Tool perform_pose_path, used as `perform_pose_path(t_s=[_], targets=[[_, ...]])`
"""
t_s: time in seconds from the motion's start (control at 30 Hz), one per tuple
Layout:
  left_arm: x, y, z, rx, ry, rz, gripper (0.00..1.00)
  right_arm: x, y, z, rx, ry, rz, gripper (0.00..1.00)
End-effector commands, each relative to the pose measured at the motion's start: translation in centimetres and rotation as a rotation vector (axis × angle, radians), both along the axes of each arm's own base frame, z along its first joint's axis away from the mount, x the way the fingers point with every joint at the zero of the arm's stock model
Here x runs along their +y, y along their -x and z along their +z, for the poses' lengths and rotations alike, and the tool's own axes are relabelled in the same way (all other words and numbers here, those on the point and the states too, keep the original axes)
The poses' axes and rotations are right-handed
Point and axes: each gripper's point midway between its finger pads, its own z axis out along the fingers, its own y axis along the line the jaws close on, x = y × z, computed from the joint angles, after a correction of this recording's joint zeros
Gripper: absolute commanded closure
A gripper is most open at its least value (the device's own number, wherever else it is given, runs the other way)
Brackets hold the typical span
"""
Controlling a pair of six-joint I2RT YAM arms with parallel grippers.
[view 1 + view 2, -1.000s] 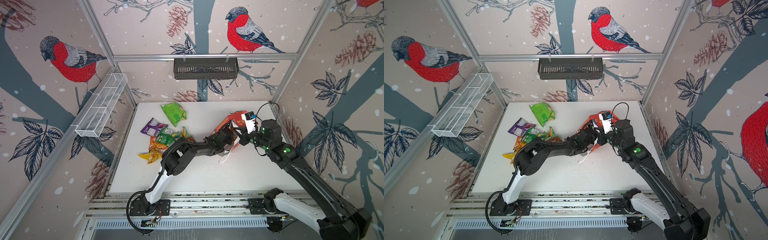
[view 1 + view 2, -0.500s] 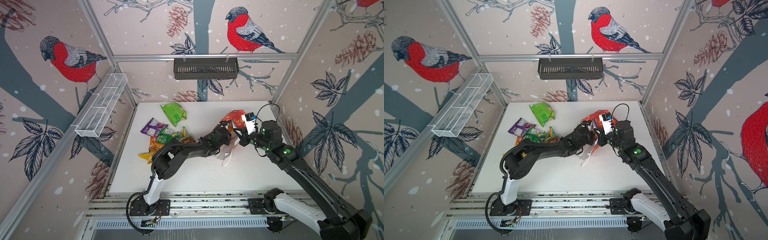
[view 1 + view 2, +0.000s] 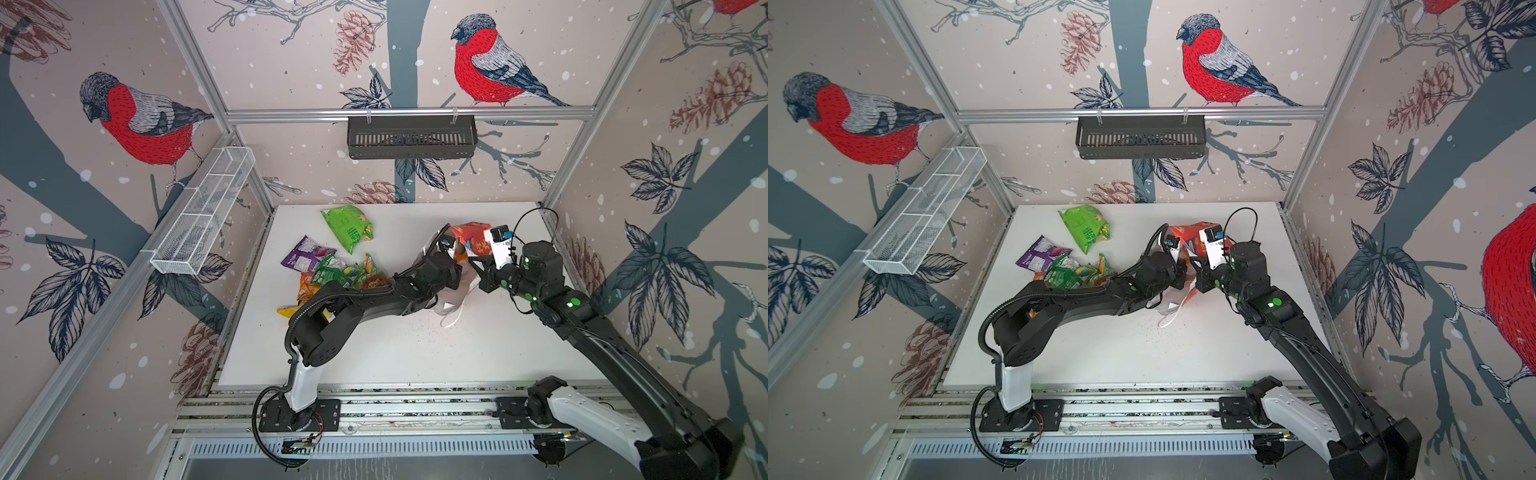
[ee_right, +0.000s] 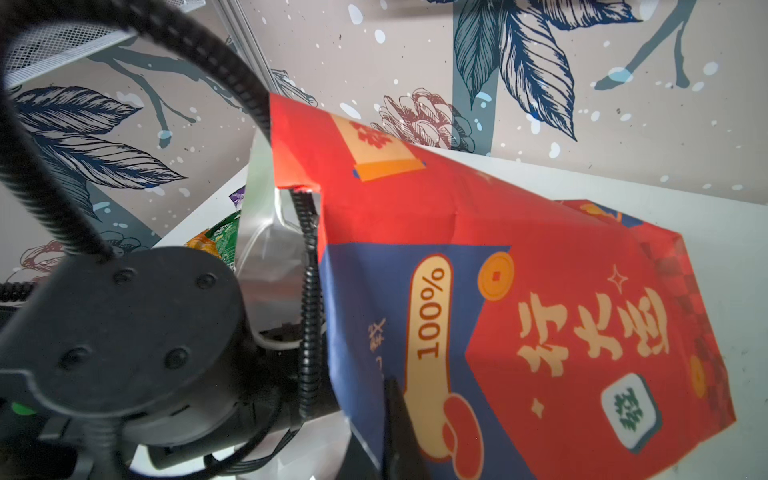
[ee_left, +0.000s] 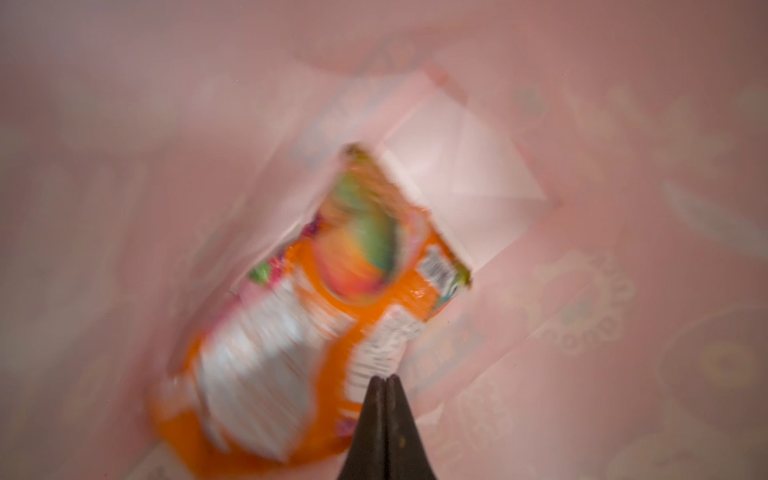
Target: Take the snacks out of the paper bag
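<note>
Our left pincer [image 5: 384, 380] was pressed together deep inside the paper bag [image 5: 582, 124], tips at the edge of a blurred orange packet [image 5: 316, 324]. We could not tell whether foil was caught between them. Our right pincer [image 4: 391, 386] pinched the bag's red-and-blue wall, and the bag sat tilted at the right rear of the worktop [image 3: 415, 353]. The other snacks [image 3: 345, 276] lay heaped on the left, with a bright green packet [image 3: 349, 226] just behind them.
</note>
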Motion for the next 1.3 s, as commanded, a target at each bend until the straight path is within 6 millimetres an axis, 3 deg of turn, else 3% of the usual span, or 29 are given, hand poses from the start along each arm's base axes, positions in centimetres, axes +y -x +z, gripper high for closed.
perform_pose_path(t_s=[0.0,0.17,0.37,0.77,1.0,1.1,1.17,1.27], targets=[[0.0,0.0,1.8,-0.033,0.05,-0.006,1.0,-0.6,-0.2,0.4,0.001,-0.012,-0.044,1.0],[0.6,0.3,1.8,-0.05,0.035,-0.003,1.0,-0.9,-0.6,1.3,-0.008,-0.025,-0.078,1.0],[1.4,0.5,2.3,-0.063,0.033,0.009,1.0,-1.1,-0.6,0.5,-0.002,-0.001,-0.079,1.0],[4.0,-0.5,2.5,-0.065,0.006,0.132,1.0,0.5,3.3,-0.6,-0.051,-0.013,0.072,1.0],[4.8,-0.5,3.2,-0.069,0.023,0.131,1.0,1.0,4.5,-1.6,-0.066,0.032,0.06,1.0],[4.1,-0.3,2.3,-0.049,-0.001,0.098,0.54,1.3,4.7,-1.5,-0.073,0.038,0.059,1.0],[3.6,-0.3,1.3,-0.031,-0.03,0.073,0.41,1.4,4.7,-1.2,-0.083,0.035,0.056,1.0],[3.1,-0.3,-0.3,-0.024,-0.061,0.052,0.35,1.5,4.7,-1.0,-0.093,0.027,0.059,1.0]])
